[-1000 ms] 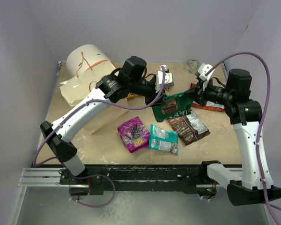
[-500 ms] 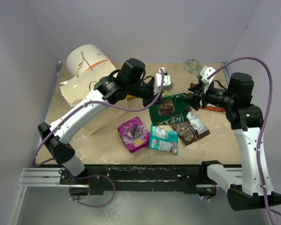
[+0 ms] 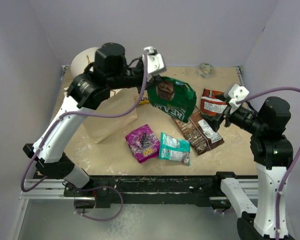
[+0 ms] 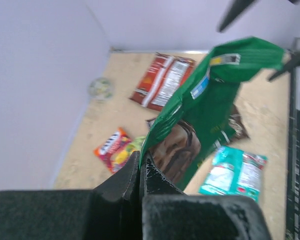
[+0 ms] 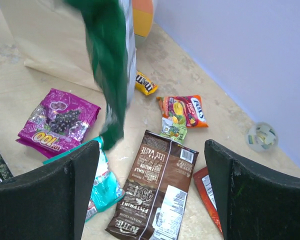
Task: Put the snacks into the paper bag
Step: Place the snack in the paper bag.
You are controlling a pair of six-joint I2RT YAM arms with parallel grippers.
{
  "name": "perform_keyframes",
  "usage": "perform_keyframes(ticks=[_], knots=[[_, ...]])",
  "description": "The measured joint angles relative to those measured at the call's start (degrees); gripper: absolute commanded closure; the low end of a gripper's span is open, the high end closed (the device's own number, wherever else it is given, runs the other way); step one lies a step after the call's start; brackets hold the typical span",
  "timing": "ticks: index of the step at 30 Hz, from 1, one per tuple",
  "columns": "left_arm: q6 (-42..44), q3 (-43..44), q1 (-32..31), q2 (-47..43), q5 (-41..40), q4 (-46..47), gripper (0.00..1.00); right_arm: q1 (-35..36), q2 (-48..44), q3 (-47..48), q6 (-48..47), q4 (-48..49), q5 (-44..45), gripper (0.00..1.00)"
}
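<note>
Left gripper [image 4: 141, 167] clenched on green packet [image 3: 172, 97], held aloft near paper bag [image 3: 107, 117], not yet inside. Right gripper [image 5: 150, 150] released, empty. Purple packet [image 3: 142, 142], teal packet [image 3: 175, 148] and brown packet [image 3: 200, 132] lie on table [image 3: 230, 150], unbagged.

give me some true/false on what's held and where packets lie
1. The left tool is shut on the shiny green snack packet, held aloft. True.
2. The right tool grips the dark brown foil packet. False: it is open and empty; that packet lies on the table.
3. The purple foil packet is inside the beige kraft paper bag. False: it lies on the table.
4. The teal foil packet lies beside the purple one. True.
</note>
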Motion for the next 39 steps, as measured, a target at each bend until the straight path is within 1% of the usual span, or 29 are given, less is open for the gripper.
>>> perform_keyframes(ticks=[3,7,12,16,21,25,31,39], knots=[[-0.07,6.03,2.25,0.07,-2.71,-0.61,1.00,-1.49,-1.70,0.02,0.00,-0.15,-1.20,0.12],[-0.11,14.45,5.70,0.52,-6.78,-1.05,1.00,-2.91,-1.81,0.02,0.00,-0.35,-2.86,0.12],[1.05,24.11,6.97,2.51,-14.93,-0.66,1.00,-3.58,-1.20,-0.20,0.13,-0.35,-3.76,0.12],[3.58,26.64,7.26,3.48,-21.81,-0.07,1.00,-3.80,-0.76,-0.31,0.17,-0.35,-4.22,0.12],[8.24,26.01,8.15,3.78,-31.04,0.44,1.00,-3.96,-0.35,-0.63,0.22,-0.31,-4.31,0.12],[11.74,22.34,9.86,2.51,-36.41,1.60,1.00,-4.20,-0.02,-1.22,0.55,-0.24,-4.42,0.12],[15.19,16.44,13.20,-0.72,-41.33,1.57,1.00,-4.26,0.13,-1.62,0.79,-0.20,-4.63,0.12],[18.69,7.06,14.97,-6.84,-45.53,1.99,1.00,-4.70,-0.04,-1.88,0.81,-0.09,-5.33,0.11]])
